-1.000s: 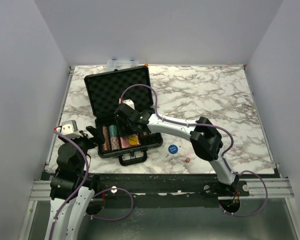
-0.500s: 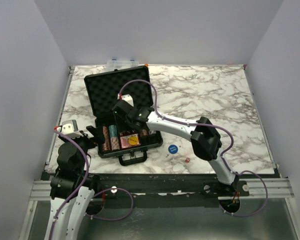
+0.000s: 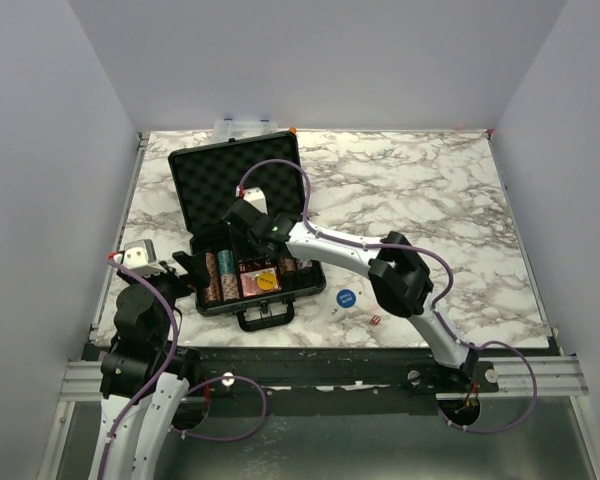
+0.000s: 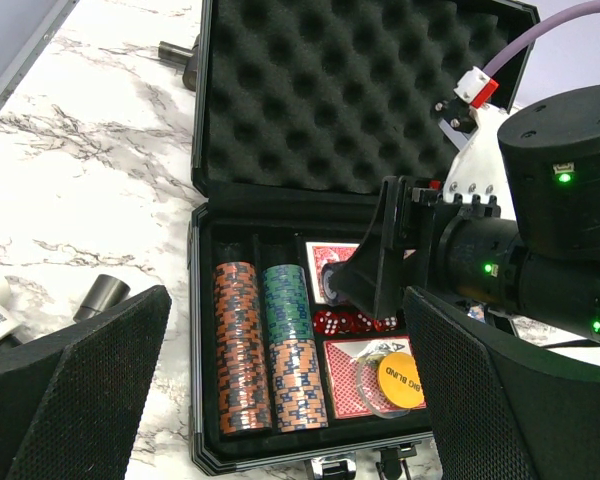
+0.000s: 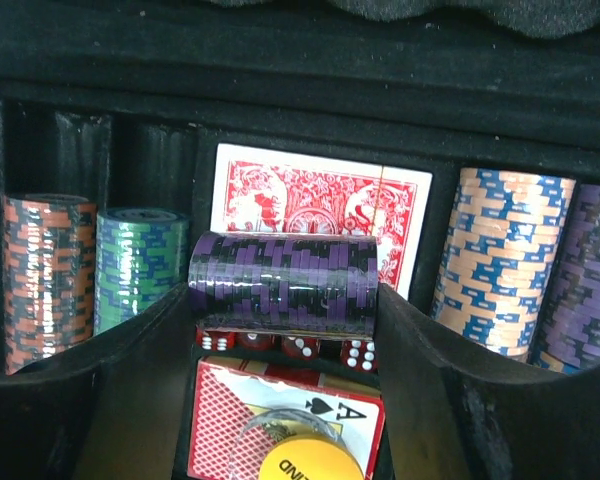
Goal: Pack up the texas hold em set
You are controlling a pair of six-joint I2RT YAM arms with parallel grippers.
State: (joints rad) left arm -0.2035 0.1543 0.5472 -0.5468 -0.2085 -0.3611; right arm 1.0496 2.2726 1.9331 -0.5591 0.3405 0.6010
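Observation:
The black briefcase (image 3: 202, 164) lies open at the table's left, foam lid up. In it sit orange chip stacks (image 4: 238, 345), a green stack (image 4: 285, 298), red-backed card decks (image 5: 320, 205), several red dice (image 4: 348, 322) and a yellow "BIG BLIND" button (image 4: 400, 378). My right gripper (image 5: 283, 305) is shut on a purple chip stack (image 5: 283, 280), held sideways just above the dice row in the case's middle; it also shows in the top view (image 3: 248, 228). My left gripper (image 4: 285, 330) is open and empty at the case's near left. The blue button (image 3: 345, 297) and red dice (image 3: 375, 320) lie on the table.
A clear plastic box (image 3: 245, 125) stands behind the lid, with an orange tip (image 3: 292, 130) beside it. Dark cylinders (image 4: 105, 293) lie left of the case. More orange-blue and purple stacks (image 5: 500, 260) fill the case's right slots. Walls close in on both sides.
My right gripper has moved toward the back inside the case, with the purple stack still in it. The left arm has not moved.

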